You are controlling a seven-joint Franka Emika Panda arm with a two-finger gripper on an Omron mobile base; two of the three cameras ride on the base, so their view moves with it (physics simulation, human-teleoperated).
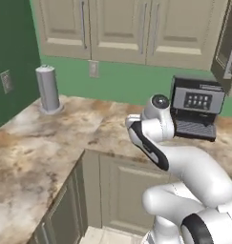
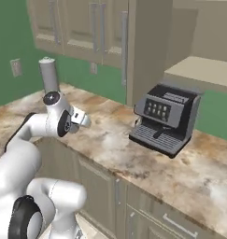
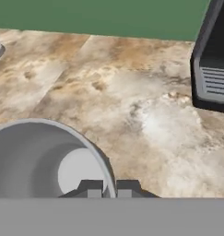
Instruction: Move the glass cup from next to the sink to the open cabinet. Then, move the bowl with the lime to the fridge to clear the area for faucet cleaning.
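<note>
Grey round bowl (image 3: 35, 161) rim sits clamped in the closed gripper (image 3: 109, 188) above the mottled stone desk (image 3: 132, 92); fridge delivery, I judge, remains

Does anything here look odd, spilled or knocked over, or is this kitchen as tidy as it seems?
Nothing looks spilled, broken or askew. The coffee machine and the grey canister stand upright on the marble counter. The one unusual sight: a grey bowl hangs above the counter, its rim pinched between the robot's jaws.
</note>
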